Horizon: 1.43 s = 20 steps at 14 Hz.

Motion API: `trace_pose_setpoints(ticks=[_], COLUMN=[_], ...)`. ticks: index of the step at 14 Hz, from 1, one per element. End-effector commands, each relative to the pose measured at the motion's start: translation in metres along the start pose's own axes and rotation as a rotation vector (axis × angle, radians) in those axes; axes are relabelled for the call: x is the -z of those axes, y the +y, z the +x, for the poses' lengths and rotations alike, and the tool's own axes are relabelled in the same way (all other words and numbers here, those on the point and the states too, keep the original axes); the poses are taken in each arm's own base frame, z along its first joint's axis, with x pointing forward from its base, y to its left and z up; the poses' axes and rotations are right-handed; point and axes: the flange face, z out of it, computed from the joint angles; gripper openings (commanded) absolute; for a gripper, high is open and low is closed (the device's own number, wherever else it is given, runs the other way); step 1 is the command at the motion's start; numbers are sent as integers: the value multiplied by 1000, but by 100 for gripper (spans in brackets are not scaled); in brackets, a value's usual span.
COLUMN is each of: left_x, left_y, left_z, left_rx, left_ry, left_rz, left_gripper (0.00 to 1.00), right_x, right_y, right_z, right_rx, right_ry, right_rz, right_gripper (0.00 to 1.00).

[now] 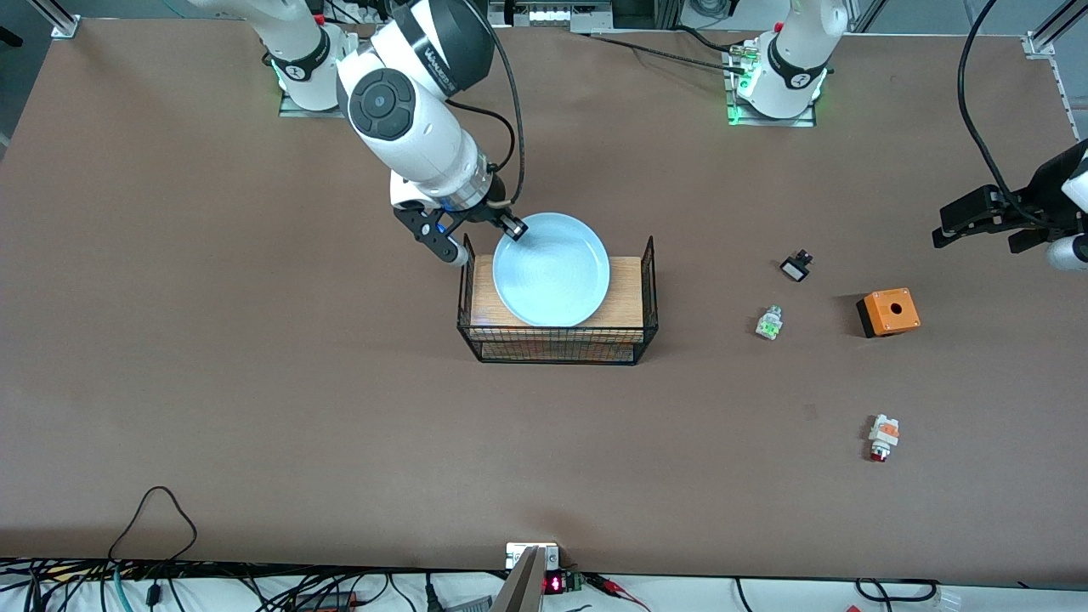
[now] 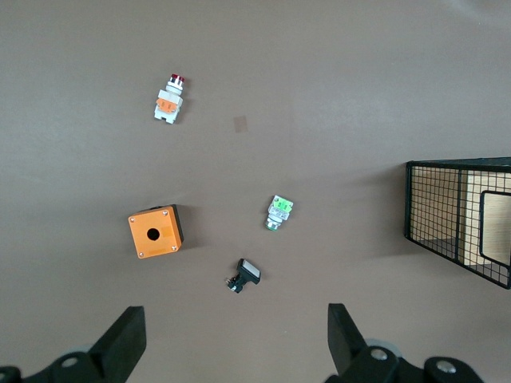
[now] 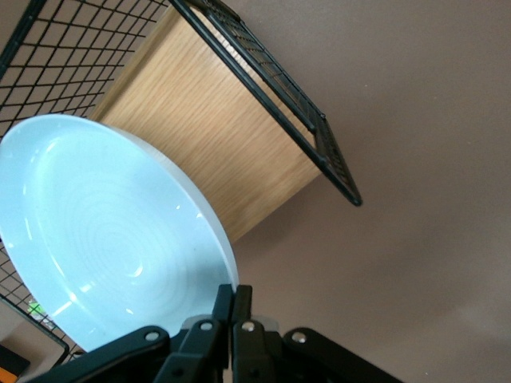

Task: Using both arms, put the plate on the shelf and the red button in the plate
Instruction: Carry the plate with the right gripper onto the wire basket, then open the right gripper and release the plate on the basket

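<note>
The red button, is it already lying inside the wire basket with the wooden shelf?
No, the red button lies on the bare table, apart from the basket and toward the left arm's end.

Pale-blue plate [image 1: 551, 270]; red-capped button [image 1: 882, 437].

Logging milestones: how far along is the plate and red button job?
Nothing is done yet. In hand: the right gripper is shut on the rim of the plate, over the wooden shelf of the wire rack. Left: the red button lies untouched on the table; the left gripper hangs open above the small parts.
</note>
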Motion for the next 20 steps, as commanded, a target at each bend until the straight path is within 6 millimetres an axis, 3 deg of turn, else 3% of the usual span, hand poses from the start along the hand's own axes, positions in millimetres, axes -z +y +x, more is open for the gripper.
trace_pose_setpoints(ticks=[1, 4, 9, 10, 11, 15, 20], left_x=[1, 5, 2, 2, 2, 2, -4], left_y=[-7, 1, -6, -6, -7, -8, -14], left_z=[5, 5, 6, 6, 6, 7, 9], left_rx=[-6, -14, -5, -3, -3, -1, 2], left_ry=[-5, 2, -2, -3, -3, -3, -12], left_rz=[-10, -9, -10, -9, -7, -11, -9], left_gripper=[100, 100, 100, 100, 100, 100, 100], right_x=[-5, -23, -37, -31, -28, 17, 82], right_y=[-5, -2, 4, 4, 5, 7, 8], right_z=[5, 10, 23, 35, 43, 40, 70], right_rx=[-5, 14, 39, 17, 1, 70, 182], right_ry=[9, 21, 26, 30, 37, 83, 92], right_rz=[33, 32, 20, 31, 33, 41, 13], right_gripper=[0, 0, 0, 30, 99, 100, 100])
